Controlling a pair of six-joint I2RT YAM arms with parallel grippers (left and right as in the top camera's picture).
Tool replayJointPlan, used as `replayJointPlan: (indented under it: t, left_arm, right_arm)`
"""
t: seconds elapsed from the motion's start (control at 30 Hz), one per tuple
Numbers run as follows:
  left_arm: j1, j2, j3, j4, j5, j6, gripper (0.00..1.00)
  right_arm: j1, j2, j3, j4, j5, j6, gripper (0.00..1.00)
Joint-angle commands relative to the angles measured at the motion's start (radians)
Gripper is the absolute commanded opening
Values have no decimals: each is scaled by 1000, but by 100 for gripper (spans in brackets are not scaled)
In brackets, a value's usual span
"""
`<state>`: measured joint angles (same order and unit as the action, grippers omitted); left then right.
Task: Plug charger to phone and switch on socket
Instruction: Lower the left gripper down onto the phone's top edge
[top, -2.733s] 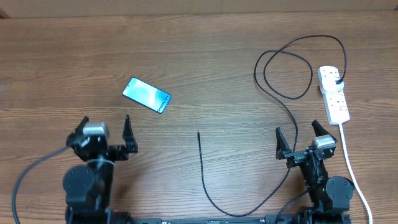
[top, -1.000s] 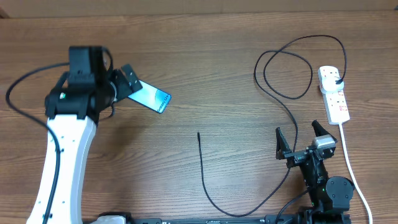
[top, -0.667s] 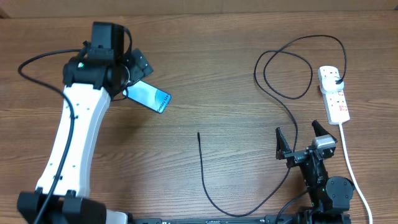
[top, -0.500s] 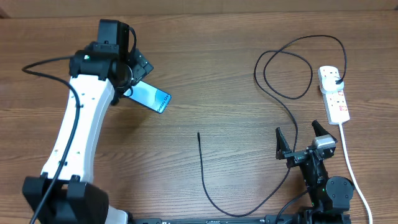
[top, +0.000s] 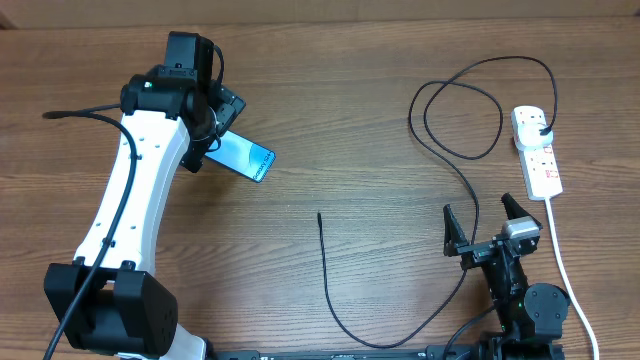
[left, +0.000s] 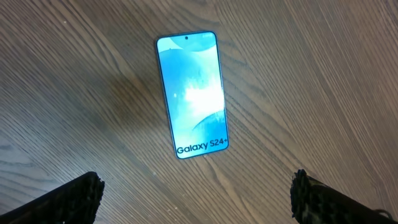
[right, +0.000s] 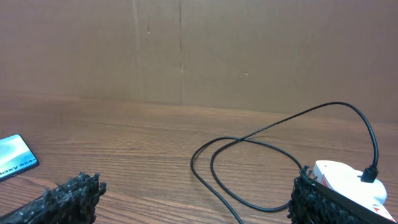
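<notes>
The phone (top: 243, 156) lies flat on the wooden table at the left, its blue screen lit. My left gripper (top: 212, 131) hovers open right over its left end. In the left wrist view the phone (left: 191, 93) sits ahead of the gripper (left: 198, 191), nothing between the fingers. The charger's black cable (top: 331, 296) runs from its free connector tip (top: 319, 216) in loops to a black plug (top: 543, 130) in the white socket (top: 538, 155) at the right. My right gripper (top: 482, 222) rests open near the front edge, left of the socket (right: 346, 178), empty (right: 196, 186).
The socket's white cord (top: 566, 275) runs to the front edge beside the right arm. A cable loop (top: 455, 120) lies on the table left of the socket. A brown wall (right: 186, 50) closes the far side.
The left arm has swung up from the front edge, then shifted right and further back over the phone's left end. The right arm, cable and phone have not moved.
</notes>
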<state>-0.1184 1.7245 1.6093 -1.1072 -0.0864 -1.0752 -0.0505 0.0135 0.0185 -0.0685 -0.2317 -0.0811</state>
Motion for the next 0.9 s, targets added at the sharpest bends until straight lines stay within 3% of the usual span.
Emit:
replayJointPlan:
  t: [0.0,0.37,0.63,0.87]
  left_arm:
    - [-8,3,28,0,22,-22,100]
    - [28,50,91,-47,80,-104,100]
    - [26,276,312,-219,90,-126,100]
    - [18,352,331,-227,86,-122,100]
  right_arm:
    - [8,-10,-11,4,6,6,100]
    - [8,-10,-11,4,6,6,100]
    - [8,-10,-11,5,6,6,100]
    - [8,-10,-11,5,6,6,100]
